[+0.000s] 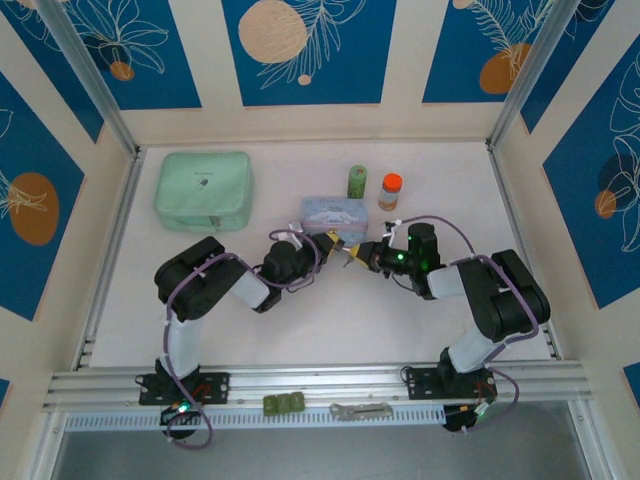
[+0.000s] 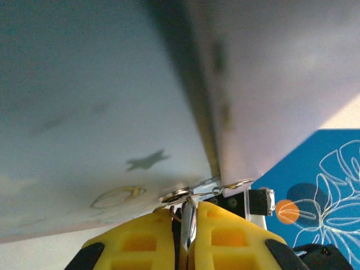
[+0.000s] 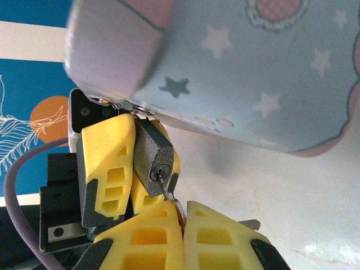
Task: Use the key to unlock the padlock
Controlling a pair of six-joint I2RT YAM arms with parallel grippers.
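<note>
The small dark grey padlock is clamped between the yellow fingers of my left gripper, right under the corner of the pale blue starred tin. Its thin silver shackle reaches up to the tin's edge. My right gripper is shut on the head of the thin silvery key, whose tip sits in the padlock's keyhole. In the left wrist view my left gripper is shut on the padlock, seen edge-on as a dark and silvery sliver, with the tin close above. Both grippers meet in front of the tin.
A mint green pouch lies at the back left. A green bottle and an orange-capped bottle stand behind the tin. On the front rail lie a green block and a metal tool.
</note>
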